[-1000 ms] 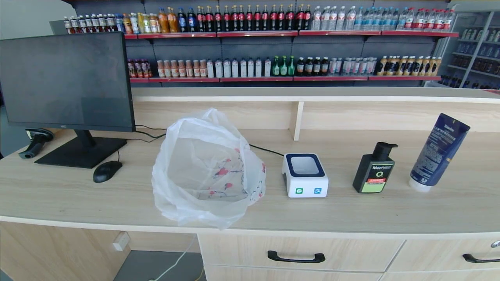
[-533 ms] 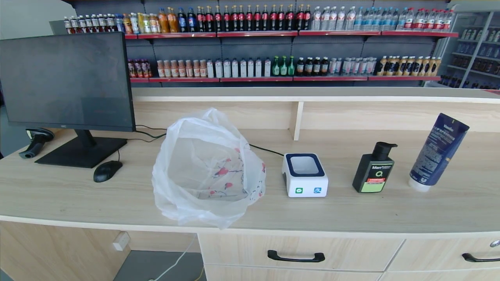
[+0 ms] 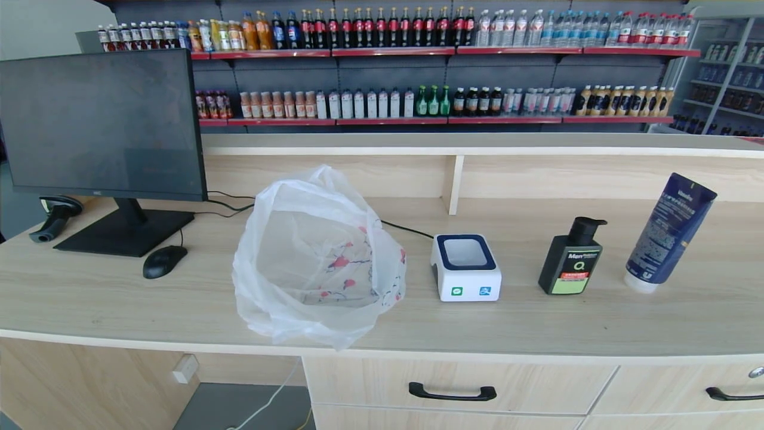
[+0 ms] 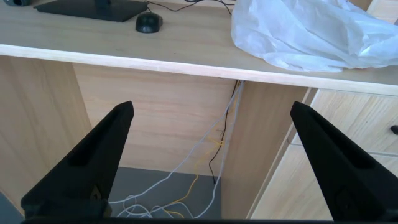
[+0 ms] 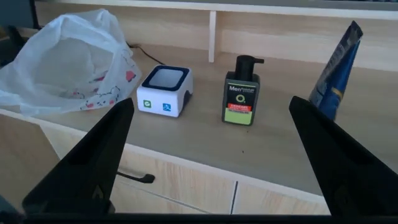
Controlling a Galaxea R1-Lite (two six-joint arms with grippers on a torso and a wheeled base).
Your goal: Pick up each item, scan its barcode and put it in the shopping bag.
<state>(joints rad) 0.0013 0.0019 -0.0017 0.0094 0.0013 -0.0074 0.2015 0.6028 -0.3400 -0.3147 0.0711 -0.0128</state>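
Two things stand on the bench (image 3: pixel 537 322): a black pump bottle (image 3: pixel 572 266) and a blue tube (image 3: pixel 669 230). Both stand tall, to the right of the white scanner (image 3: pixel 465 267). The shopping bag (image 3: pixel 316 263) sits open on the scanner's other side. The right gripper (image 5: pixel 210 102) is spread wide, back from the bench edge, and the pump bottle is straight ahead of it. The left gripper (image 4: pixel 211 106) is spread too, back from the bench edge and left of the bag. I think the right arm is nearer and should reach forward.
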